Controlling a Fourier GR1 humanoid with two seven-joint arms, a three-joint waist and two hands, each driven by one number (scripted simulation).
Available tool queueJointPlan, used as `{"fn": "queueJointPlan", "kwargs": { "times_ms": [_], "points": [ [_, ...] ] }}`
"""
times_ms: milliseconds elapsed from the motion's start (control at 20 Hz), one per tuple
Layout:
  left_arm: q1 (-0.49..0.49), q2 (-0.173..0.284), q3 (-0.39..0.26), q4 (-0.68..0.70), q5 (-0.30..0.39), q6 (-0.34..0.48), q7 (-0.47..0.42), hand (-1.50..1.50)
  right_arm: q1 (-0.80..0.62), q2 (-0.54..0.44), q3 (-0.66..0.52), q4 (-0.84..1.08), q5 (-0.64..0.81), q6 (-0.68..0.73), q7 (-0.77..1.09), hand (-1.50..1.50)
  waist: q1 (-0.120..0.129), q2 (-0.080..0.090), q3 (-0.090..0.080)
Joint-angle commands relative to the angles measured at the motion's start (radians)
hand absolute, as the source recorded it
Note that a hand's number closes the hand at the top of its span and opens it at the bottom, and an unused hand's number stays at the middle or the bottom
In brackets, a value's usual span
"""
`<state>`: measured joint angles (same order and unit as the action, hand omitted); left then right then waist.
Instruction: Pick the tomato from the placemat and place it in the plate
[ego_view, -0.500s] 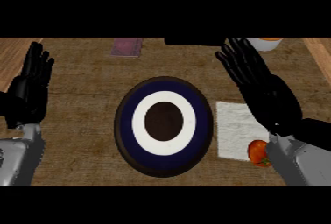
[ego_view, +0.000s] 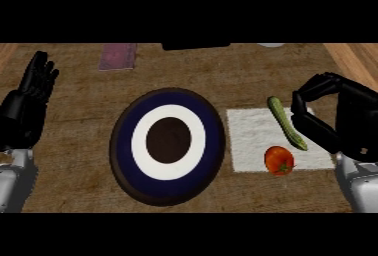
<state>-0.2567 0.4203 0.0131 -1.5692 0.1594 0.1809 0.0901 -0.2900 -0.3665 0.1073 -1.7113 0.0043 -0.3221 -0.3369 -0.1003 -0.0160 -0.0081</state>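
Right hand (ego_view: 336, 117) pulled back toward forearm since half-second ago, fingers now curled, holding nothing. Tomato (ego_view: 279, 160) uncovered, on placemat (ego_view: 251, 130) just below-left of that hand, beside cucumber (ego_view: 286, 122). Plate (ego_view: 125, 150) well left. Grasp looks imminent. Left hand (ego_view: 29, 100) rests open, far left.

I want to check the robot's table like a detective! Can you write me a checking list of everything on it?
Surface: brown woven counter top, wooden strips at its left and right edges.
Job's things: red tomato on the white placemat, near its lower edge; round blue, white and brown plate left of the placemat, nothing on it.
Clutter: long green vegetable lying across the placemat; purple mat at the far side; dark object at the far edge.
Hands: left hand open, resting at the left; right hand curled above the placemat's right side, holding nothing.
Cables: nothing seen.
Surroundings: nothing seen.
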Motion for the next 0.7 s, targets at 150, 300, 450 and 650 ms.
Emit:
{"fn": "queueJointPlan", "kwargs": {
  "times_ms": [150, 300, 450, 650],
  "points": [
    [-0.006, 0.0, -0.043, -0.04, 0.035, -0.077, 0.013, 0.0, 0.151, 0.354, -0.011, 0.019, 0.135, -0.469, -0.281, -1.5, 0.077, 0.017, 0.015],
    [-0.024, 0.011, -0.052, -0.027, 0.035, -0.105, 0.018, 0.0, 0.191, 0.361, 0.087, 0.005, 0.029, -0.589, -0.495, -1.5, 0.102, 0.019, 0.016],
    [-0.001, -0.005, -0.054, -0.02, 0.028, -0.102, -0.011, 0.0, 0.298, 0.364, 0.137, -0.044, -0.081, -0.645, -0.7, -1.5, 0.095, 0.016, 0.015],
    [0.015, 0.006, -0.033, -0.019, 0.018, -0.099, -0.015, 0.0, 0.536, 0.365, 0.208, -0.141, -0.085, -0.702, -0.827, -1.5, 0.077, 0.01, 0.011]
  ]
}}
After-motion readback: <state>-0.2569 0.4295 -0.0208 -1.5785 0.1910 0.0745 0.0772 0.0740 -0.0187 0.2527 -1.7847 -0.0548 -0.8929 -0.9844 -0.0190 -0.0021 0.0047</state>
